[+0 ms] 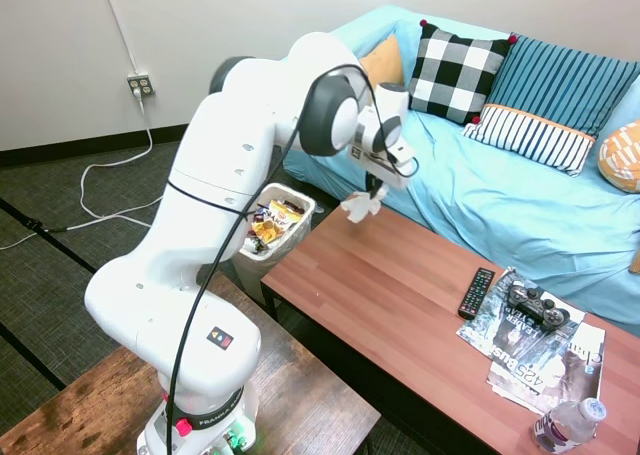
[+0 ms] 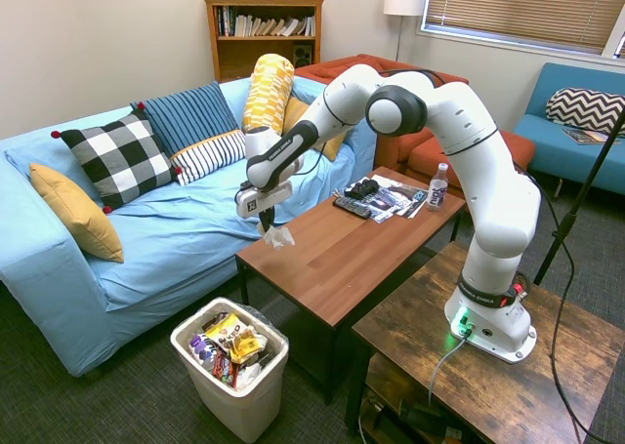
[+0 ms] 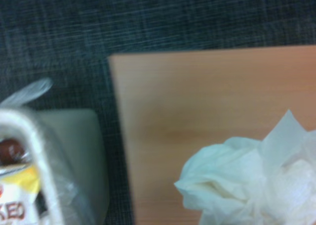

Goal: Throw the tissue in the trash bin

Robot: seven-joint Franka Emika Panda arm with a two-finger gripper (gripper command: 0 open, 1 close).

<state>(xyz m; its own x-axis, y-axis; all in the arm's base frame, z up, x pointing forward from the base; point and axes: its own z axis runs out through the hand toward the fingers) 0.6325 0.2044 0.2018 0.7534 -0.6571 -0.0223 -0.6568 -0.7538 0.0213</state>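
Gripper (image 2: 268, 226), closed on the tissue (image 2: 278, 237), hangs above the coffee table (image 2: 332, 249) corner; trash bin (image 2: 234, 366) sits at seven o'clock. If I release early, the wad lands on wood.

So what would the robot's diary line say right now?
gripper: shut on tissue | tissue: lifted above coffee table corner | trash bin: on floor beside table, holding wrappers | next: probably carry over bin
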